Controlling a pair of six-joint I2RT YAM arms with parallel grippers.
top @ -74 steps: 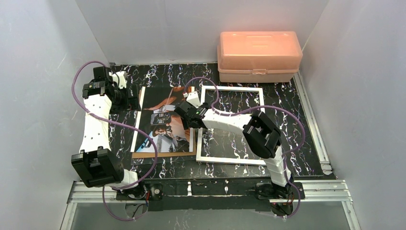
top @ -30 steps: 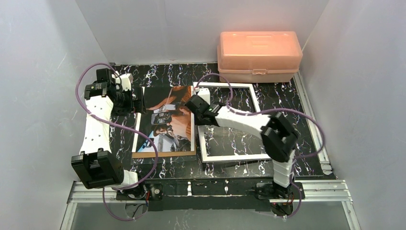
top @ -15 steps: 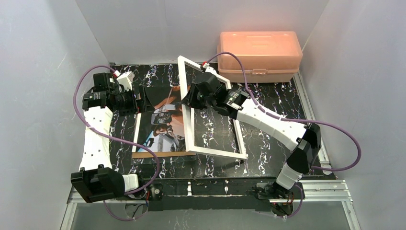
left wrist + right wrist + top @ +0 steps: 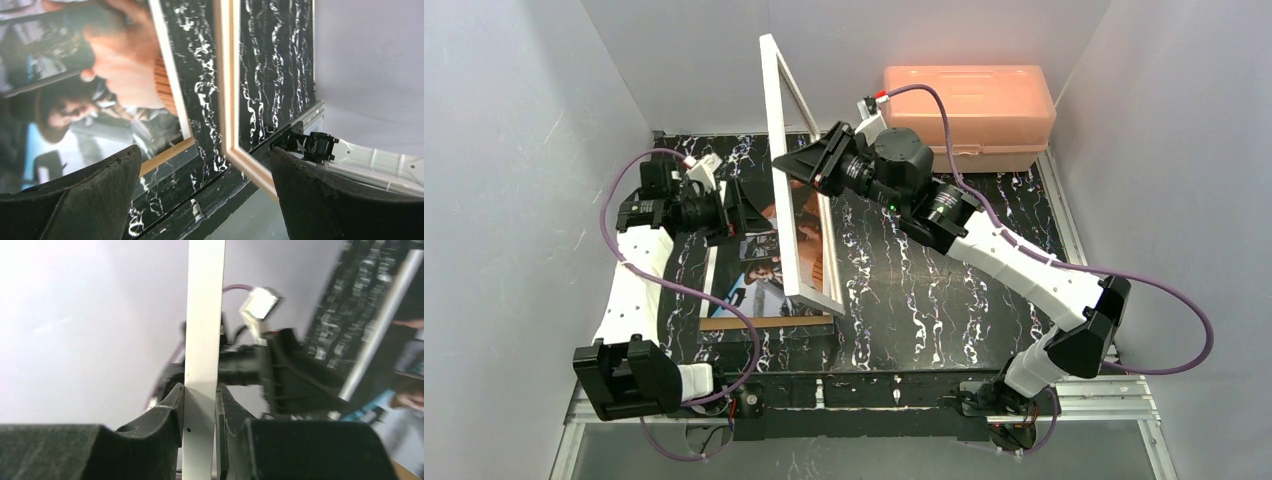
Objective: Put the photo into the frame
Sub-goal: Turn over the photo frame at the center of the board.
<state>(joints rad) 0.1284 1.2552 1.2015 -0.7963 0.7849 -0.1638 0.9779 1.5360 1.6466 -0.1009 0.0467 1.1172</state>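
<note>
The right gripper [image 4: 809, 165] is clamped on the frame [image 4: 783, 180]. Its wrist camera shows both dark fingers [image 4: 165, 420] pressed flat against either face of one thin white bar [image 4: 204, 315], with no gap left. The frame stands almost on edge, tilted up over the right side of the photo [image 4: 764, 270]. Its high end rises well above the photo's far edge, and its low end comes down by the photo's near right corner, though I can't tell whether it rests there. The photo lies flat on a brown backing board [image 4: 764, 322], whose edge shows along the photo's near side, on the black marbled table [image 4: 924, 280]. The left gripper [image 4: 739, 210] hangs over the photo's far left part with its fingers [image 4: 90, 195] spread wide, holding nothing. Between them its camera sees the photo's corner [image 4: 75, 90] and, just right of it, a light wood bar of the frame [image 4: 227, 75]. An orange plastic box [image 4: 964, 115] sits well beyond the photo, to its far right.
</note>
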